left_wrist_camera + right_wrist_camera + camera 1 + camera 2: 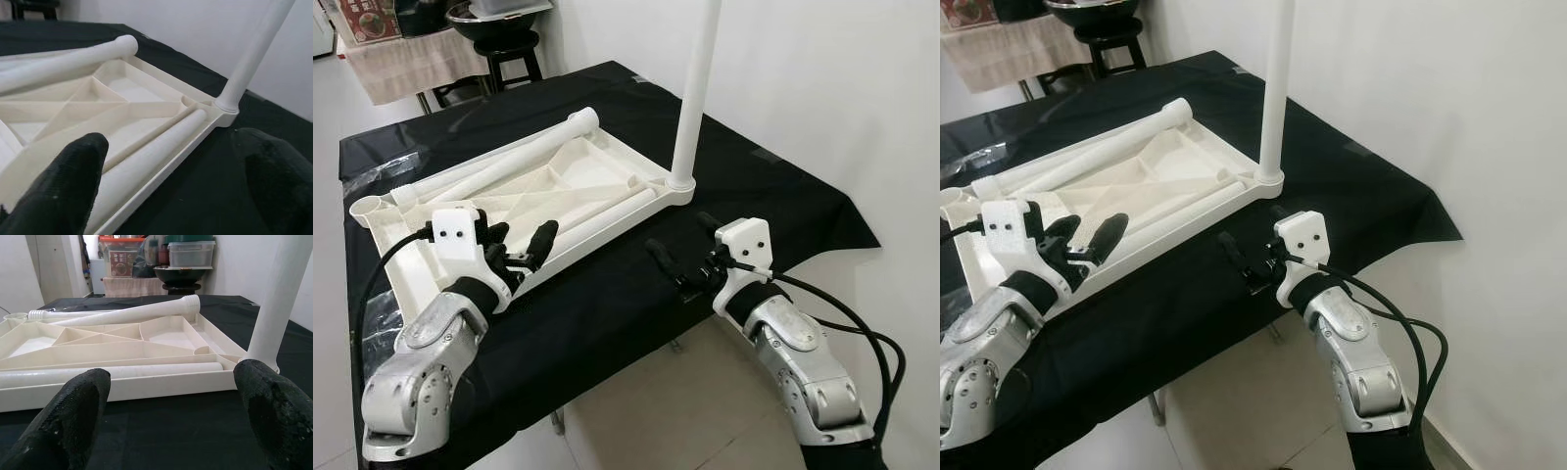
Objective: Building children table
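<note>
White ribbed tabletop [533, 191] upside down, one leg [693, 93] upright, both end effectors [516, 247] [680, 250] spread open, empty.

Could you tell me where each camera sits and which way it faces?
Left eye view: head, looking down at the upturned tabletop; both arms show.
Right eye view: head, same scene; right gripper open.
Left wrist view: along the open left gripper towards the upright leg.
Right wrist view: low, facing the tabletop's edge.
All share the upright leg.

Tabletop [524, 196] lies upside down mid-frame on the bench [773, 196], one leg [695, 93] upright at its right corner, loose legs [607, 215] lying inside.
</note>
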### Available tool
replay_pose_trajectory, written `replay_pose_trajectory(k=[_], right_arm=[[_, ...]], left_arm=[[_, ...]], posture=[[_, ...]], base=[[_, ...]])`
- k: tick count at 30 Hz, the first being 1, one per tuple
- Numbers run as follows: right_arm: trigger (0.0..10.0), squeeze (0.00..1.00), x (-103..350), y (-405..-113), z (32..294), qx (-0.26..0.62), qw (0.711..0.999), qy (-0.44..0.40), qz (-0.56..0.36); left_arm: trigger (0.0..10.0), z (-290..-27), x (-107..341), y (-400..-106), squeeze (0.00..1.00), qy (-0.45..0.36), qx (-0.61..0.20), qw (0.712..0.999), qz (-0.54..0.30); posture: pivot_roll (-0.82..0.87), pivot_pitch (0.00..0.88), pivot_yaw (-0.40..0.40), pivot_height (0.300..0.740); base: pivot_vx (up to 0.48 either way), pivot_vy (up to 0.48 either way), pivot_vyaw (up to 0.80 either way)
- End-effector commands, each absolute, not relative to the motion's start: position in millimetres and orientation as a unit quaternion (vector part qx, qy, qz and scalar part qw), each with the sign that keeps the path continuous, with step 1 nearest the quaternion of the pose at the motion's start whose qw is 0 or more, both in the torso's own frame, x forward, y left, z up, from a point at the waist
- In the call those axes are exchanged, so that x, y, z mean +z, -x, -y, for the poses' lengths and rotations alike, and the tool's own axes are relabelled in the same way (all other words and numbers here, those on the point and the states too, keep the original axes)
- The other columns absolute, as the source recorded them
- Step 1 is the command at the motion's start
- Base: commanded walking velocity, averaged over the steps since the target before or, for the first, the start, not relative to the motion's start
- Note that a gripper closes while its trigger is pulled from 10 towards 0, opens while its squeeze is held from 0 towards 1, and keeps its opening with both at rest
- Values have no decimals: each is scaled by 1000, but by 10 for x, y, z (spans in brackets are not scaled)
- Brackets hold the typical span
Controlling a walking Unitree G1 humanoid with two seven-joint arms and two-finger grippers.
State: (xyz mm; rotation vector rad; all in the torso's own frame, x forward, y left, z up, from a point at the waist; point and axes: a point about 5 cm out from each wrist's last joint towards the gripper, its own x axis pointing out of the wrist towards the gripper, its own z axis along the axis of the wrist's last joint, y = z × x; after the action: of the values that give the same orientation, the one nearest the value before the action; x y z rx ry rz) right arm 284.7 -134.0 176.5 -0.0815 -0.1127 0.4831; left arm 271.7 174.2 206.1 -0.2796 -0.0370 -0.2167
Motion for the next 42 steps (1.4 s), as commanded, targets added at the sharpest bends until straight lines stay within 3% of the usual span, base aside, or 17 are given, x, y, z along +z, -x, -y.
replay_pose_trajectory(k=[1, 12, 13, 14, 26, 42], right_arm=[[10000, 0, 1775, -2856, 1328, 242, 968, 43, 59], [10000, 0, 1811, -2883, 1310, 243, 967, 49, 63], [10000, 0, 1814, -2882, 1317, 243, 967, 51, 62], [10000, 0, 1819, -2881, 1326, 244, 967, 53, 61], [10000, 0, 1832, -2923, 1434, 234, 968, 74, 48], [10000, 0, 1795, -3005, 1461, 246, 966, 77, 31]], left_arm=[[10000, -1763, 2006, -2732, 1000, 156, -103, 982, -5], [10000, -1919, 1961, -2817, 1000, 181, -65, 978, -75], [10000, -1946, 1969, -2826, 749, 188, -54, 977, -85], [10000, -1978, 1977, -2832, 0, 198, -37, 975, -98], [10000, -2126, 2206, -2656, 0, 185, 39, 975, -117], [10000, -2382, 2180, -2371, 0, 209, 114, 961, -139]], posture=[[-41, 84, 24, 740], [-24, 98, 16, 740], [-22, 106, 11, 740], [-24, 115, 13, 740], [8, 161, 7, 740], [45, 155, -31, 740]], base=[[0, 0, 0], [0, 0, 0], [0, 0, 0], [0, 0, 0], [0, 0, 0], [0, 0, 0]])
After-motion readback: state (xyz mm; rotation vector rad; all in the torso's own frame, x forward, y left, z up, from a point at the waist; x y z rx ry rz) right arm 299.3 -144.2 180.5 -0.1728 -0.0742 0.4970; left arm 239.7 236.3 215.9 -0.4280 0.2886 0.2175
